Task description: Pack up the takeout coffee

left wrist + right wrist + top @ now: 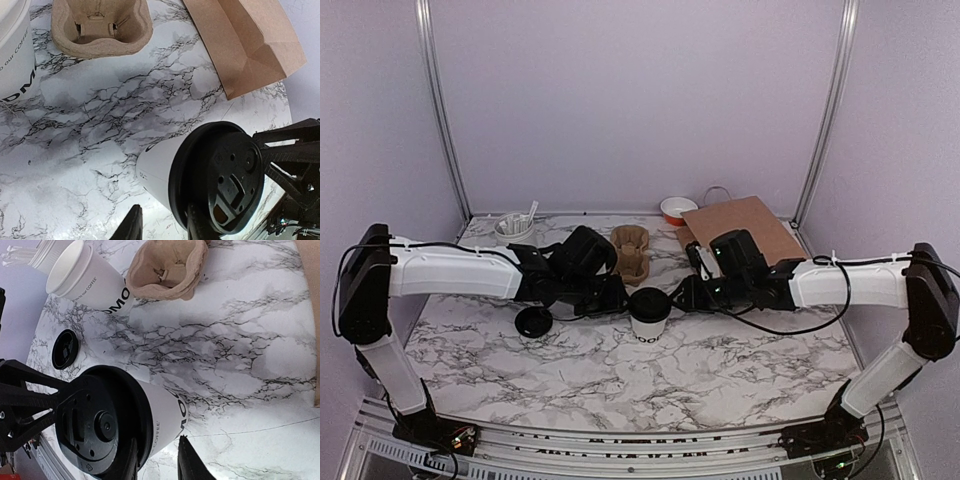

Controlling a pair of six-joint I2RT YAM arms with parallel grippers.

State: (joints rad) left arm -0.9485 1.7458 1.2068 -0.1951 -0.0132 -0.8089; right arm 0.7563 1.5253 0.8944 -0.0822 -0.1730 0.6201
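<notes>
Since the takeout coffee [650, 312] stands upright in the middle of the bench [570, 385], its long line runs straight up and down, with its black lid [220, 185] on top. The left claw [166, 226] is seen just to its left and the right claw [161, 464] just to its right, so neither arm can be called nearer. Each claw is partly open. One finger of each is seen over the edge of the lid, and the other is seen a little apart from the white wall, so nothing seems to be gripped by either one. A squeeze would probably be needed before any lift. The brown cup tray [632, 250] is found just beyond the coffee, on the far side, so the cup would likely have to be carried away from the arms. A second cup [85, 280] with no lid is seen beside the tray, a spare lid [532, 322] lies to the left, and a paper bag [745, 225] is laid at the far right.
</notes>
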